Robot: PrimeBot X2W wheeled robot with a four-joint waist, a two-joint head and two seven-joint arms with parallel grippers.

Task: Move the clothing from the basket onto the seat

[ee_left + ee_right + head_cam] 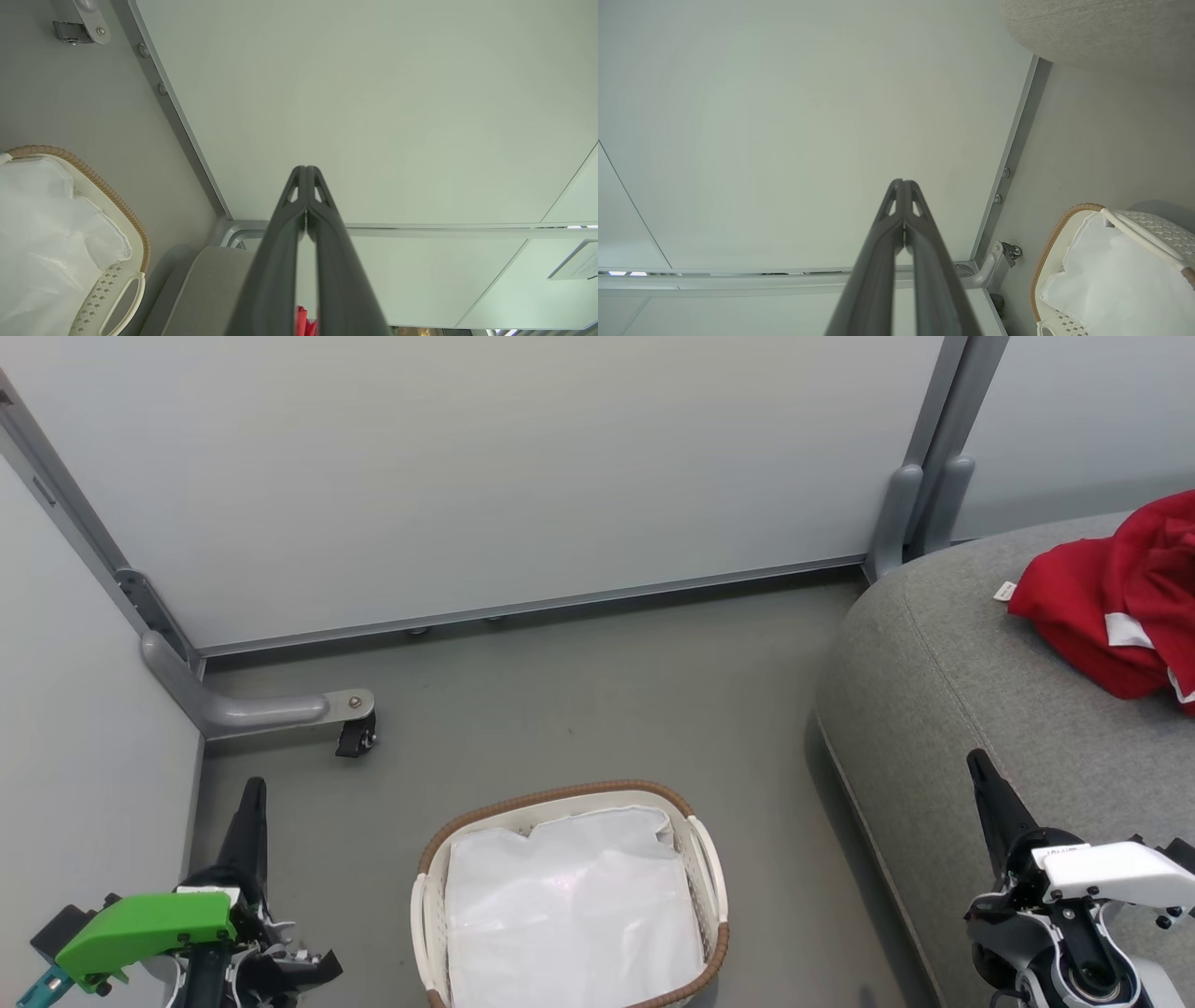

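Note:
The red clothing [1120,593] with white trim lies bunched on the grey seat [943,663] at the right; a sliver of the clothing [301,322] shows between the left fingers. The white basket [700,859] with a brown woven rim stands on the floor at bottom centre, holding just its white liner [569,905]. My left gripper [252,793] is shut and empty at the lower left, left of the basket [135,233]. My right gripper [980,770] is shut and empty over the seat's front part, with the basket [1052,238] to its side.
Pale partition panels [485,467] close off the back and left. A grey metal foot with a black caster [355,733] juts onto the floor at the left. Grey floor [597,700] lies between the basket and the panels.

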